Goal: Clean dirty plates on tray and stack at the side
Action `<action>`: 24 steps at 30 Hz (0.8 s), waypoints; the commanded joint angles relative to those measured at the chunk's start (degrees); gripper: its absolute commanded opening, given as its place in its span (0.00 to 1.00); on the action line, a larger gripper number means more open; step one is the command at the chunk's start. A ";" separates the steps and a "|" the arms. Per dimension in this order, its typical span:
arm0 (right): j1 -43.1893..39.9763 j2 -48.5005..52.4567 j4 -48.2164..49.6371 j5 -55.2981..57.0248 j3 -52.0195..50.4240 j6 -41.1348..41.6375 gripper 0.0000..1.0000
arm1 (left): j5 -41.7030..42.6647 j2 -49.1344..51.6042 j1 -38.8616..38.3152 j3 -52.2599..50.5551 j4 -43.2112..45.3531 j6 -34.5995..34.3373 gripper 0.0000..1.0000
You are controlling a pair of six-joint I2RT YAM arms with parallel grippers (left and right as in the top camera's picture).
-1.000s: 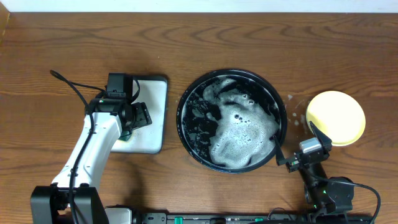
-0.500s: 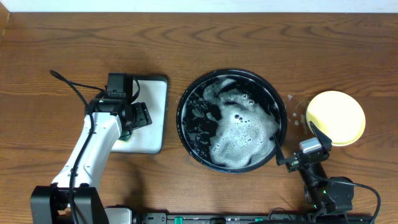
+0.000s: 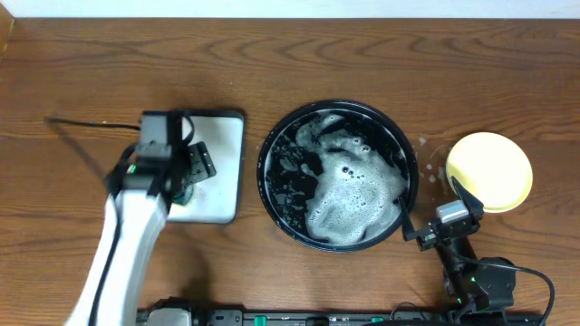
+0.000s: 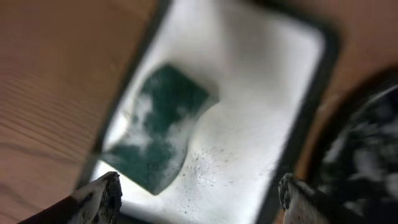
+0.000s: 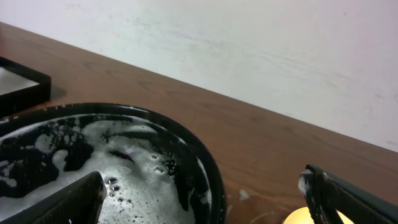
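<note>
Left tool [image 4: 199,190] now higher, released, right tool [image 5: 200,186] too; foam [image 3: 349,204] in tray [image 3: 265,172], sponge [image 4: 158,134] in white dish [image 4: 261,112].

The right pincer [image 5: 202,182] stands spread wide, one finger in each lower corner. Between the fingers lies the black tray [image 5: 137,112], full of white foam [image 5: 74,158]. A yellow plate [image 5: 297,217] edge peeks beside it on the brown table [image 5: 261,140].

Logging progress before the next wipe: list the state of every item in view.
tray: covered in foam, no plate showing
yellow plate: off the tray, no red mark showing
sponge: sudsy, lying in white dish
left gripper: open, over the sponge
right gripper: open, empty
</note>
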 commanded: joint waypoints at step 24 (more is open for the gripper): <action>0.50 -0.39 0.11 0.70 -0.31 -0.35 0.99 | 1.55 -62.95 0.22 -39.08 30.45 6.56 0.82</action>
